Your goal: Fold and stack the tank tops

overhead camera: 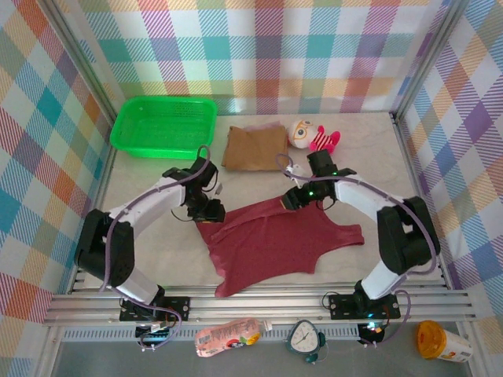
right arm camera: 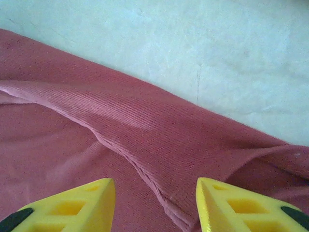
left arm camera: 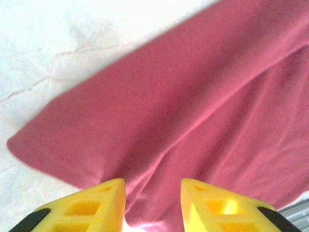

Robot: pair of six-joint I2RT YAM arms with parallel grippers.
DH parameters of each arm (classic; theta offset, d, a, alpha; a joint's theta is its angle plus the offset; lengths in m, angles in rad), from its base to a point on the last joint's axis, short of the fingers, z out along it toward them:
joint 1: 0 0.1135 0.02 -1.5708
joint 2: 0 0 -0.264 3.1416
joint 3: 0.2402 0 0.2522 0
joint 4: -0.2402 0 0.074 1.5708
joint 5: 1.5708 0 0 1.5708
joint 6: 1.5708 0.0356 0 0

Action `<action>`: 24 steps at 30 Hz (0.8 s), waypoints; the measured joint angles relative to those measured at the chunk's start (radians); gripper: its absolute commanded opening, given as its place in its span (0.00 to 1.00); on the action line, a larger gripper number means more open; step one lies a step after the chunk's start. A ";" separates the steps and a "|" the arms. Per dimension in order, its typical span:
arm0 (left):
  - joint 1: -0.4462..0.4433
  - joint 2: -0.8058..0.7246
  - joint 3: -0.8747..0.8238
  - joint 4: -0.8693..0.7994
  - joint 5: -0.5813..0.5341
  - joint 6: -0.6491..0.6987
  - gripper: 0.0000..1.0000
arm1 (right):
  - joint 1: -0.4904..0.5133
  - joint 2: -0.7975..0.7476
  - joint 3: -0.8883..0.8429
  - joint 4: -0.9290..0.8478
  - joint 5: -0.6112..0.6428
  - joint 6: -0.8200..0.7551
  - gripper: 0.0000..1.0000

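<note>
Left pincer [left arm camera: 153, 186]: the jaws stand moderately apart with nothing between them. It hangs low over the left far corner of the red tank top [overhead camera: 275, 239], and we see cloth lying flat beneath the gap.
Right pincer [right arm camera: 155, 186]: it is parted a little wider and also grips nothing. It hovers close above the far edge of the same top, near the top's right half.
Cloth under the pincers: both wrist views show a band of red cloth lying doubled over the layer below, with a raised seam running across it. We read that as one fold laid along the far edge.
Red tank top: it lies on the table [overhead camera: 377, 157] between the two arms, mostly spread out. Its straps point right and a loose corner trails toward the near rail.
Tan tank top [overhead camera: 255, 148]: it sits as a tidy folded rectangle farther back, well apart from the red one.
Around them: a green basket [overhead camera: 163, 126] stands at the back left and a plush toy [overhead camera: 310, 136] lies just beside the tan top on its right.
Done so far: we judge one top folded, and the red one begun.
Left to do: more folds to bring the red top down to the tan one's size, then stacking it on the tan one.
</note>
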 measured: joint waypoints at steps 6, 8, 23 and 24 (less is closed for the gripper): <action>0.013 0.187 0.006 0.059 -0.010 -0.005 0.22 | 0.027 0.109 0.054 -0.079 0.091 0.020 0.36; 0.013 0.223 0.011 0.061 -0.017 -0.002 0.21 | 0.027 0.126 0.068 -0.111 0.121 0.015 0.32; 0.020 0.264 0.076 0.009 -0.111 0.116 0.27 | -0.007 0.143 0.068 -0.208 0.220 -0.006 0.30; 0.020 0.267 0.082 0.002 -0.120 0.126 0.28 | -0.024 0.137 0.068 -0.214 0.211 0.000 0.36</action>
